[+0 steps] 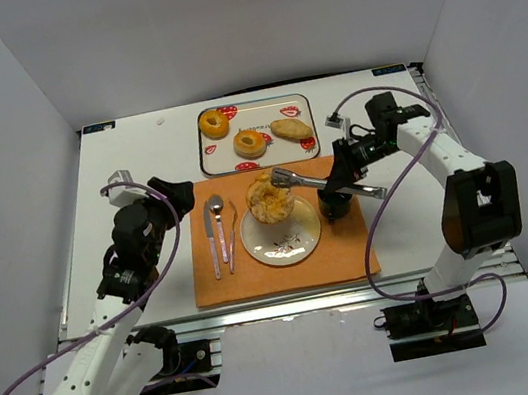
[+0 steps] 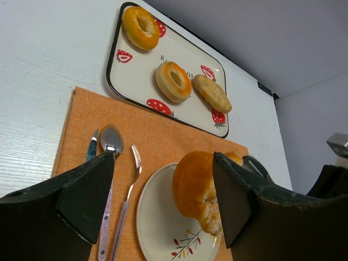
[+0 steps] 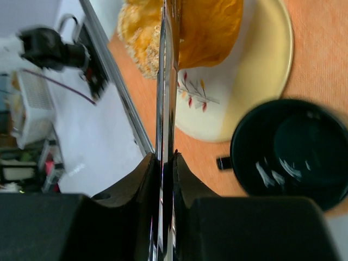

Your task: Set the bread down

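White bench [image 1: 137,168], flat and bare along the left edge. Plain pale walls [image 1: 215,23] on the left, far and right sides, like a big box. A metal rail along the near edge.

In the middle of the bench, close to the near edge, an orange mat [image 1: 345,255]. On the mat, a round plate [image 1: 287,246] with little leaves painted on it. In the air over the plate, toward its far side, the big golden bread [image 1: 270,200].

Right hand [image 3: 165,163] squeezed tight on shiny tongs [image 1: 307,180]. Tips of the tongs right at the top of the bread; hard to tell if pinching it. Just under that hand, on the right part of the mat, a black cup [image 1: 335,208].

Left hand [image 2: 163,163] up over the left side of the bench, fingers wide apart, holding nothing.

On the left part of the mat, side by side: knife [image 1: 213,242], spoon [image 1: 217,215], fork [image 1: 233,233].

By the far edge, a tray [image 1: 266,116] with red strawberry pictures. On it, two ring breads [image 1: 214,123] and one long bun [image 1: 291,129].
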`<state>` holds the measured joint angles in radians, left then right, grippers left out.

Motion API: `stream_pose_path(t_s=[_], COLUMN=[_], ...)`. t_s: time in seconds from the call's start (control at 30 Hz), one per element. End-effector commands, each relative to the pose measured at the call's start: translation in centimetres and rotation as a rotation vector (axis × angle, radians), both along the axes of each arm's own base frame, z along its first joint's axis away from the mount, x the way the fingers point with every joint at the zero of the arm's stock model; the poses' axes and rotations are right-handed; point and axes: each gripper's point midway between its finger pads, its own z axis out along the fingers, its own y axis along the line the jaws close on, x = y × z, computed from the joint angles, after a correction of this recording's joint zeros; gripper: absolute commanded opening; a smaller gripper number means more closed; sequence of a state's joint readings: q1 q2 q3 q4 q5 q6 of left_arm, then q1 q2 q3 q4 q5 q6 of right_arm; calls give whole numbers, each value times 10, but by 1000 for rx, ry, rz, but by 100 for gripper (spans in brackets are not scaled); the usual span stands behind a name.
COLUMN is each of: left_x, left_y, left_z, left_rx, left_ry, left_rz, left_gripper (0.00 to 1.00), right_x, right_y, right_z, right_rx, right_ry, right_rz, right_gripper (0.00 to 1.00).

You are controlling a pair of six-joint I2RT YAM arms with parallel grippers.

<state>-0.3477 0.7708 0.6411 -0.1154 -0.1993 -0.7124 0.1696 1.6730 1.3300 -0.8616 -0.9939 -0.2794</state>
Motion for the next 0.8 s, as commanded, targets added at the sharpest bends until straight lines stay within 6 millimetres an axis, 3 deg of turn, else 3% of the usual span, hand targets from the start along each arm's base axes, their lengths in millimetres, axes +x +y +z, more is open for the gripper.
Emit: stream_pose_path(t_s=[0.0, 0.3, 0.5, 0.77], left_x=[-3, -4, -5, -4], left_y=[1, 0, 1, 0], left_z=[4, 2, 2, -1], left_rx=[-25, -26, -31, -29], left_ry=[-31, -35, -40, -33], left_rz=[4, -4, -1, -4], left_gripper=[82, 82, 82, 82], right_x=[-20, -42, -41, -8], right_y=[-15, -13, -13, -7], right_z=[6, -17, -21, 2], right_rx=[-49, -114, -140, -132], right_ry=[-136, -70, -66, -178], right_rz=[67, 135, 145, 128], right_gripper=[0, 1, 23, 43])
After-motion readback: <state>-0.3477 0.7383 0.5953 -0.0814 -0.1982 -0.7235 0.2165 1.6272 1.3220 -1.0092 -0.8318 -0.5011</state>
